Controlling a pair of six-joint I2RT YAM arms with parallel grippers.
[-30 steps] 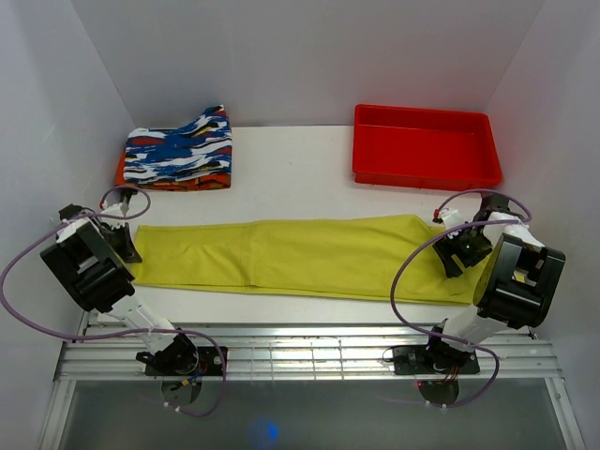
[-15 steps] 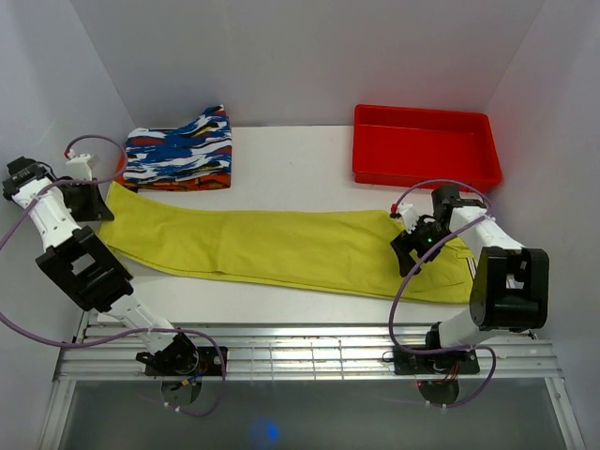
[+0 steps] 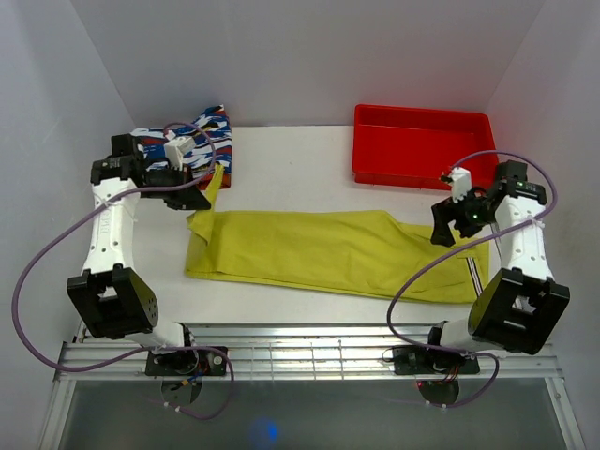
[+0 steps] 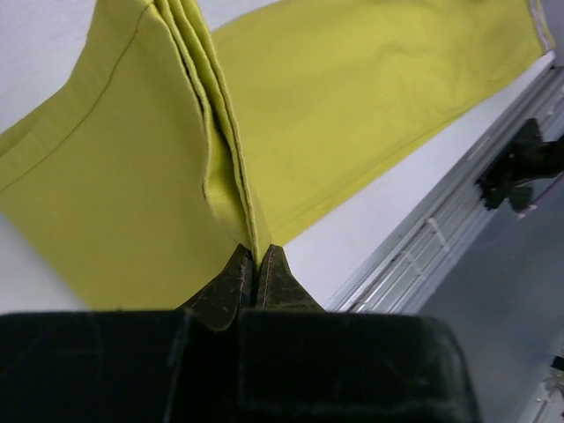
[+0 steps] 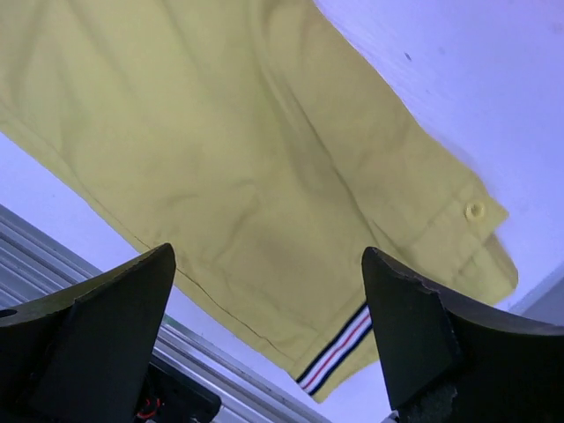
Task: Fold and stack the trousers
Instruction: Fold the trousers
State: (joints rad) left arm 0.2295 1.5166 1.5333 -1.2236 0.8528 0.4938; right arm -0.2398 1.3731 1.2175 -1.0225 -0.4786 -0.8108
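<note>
Top view: the trousers (image 3: 328,248) lie across mid-frame on the table (image 3: 300,159), their left end raised toward upper left by the left gripper (image 3: 214,183). Its fingertips are unreadable there, but the left wrist view shows them pinched tight on the stacked hem edges. The right gripper (image 3: 442,223), mid-right, is a dark blob from above; its wrist view shows fingers spread wide, holding nothing, over the waist end with the striped band (image 5: 335,349).

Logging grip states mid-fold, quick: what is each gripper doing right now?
Left gripper: closed, pinching the leg end of the trousers.
Right gripper: open, holding nothing, above the waist end.
</note>
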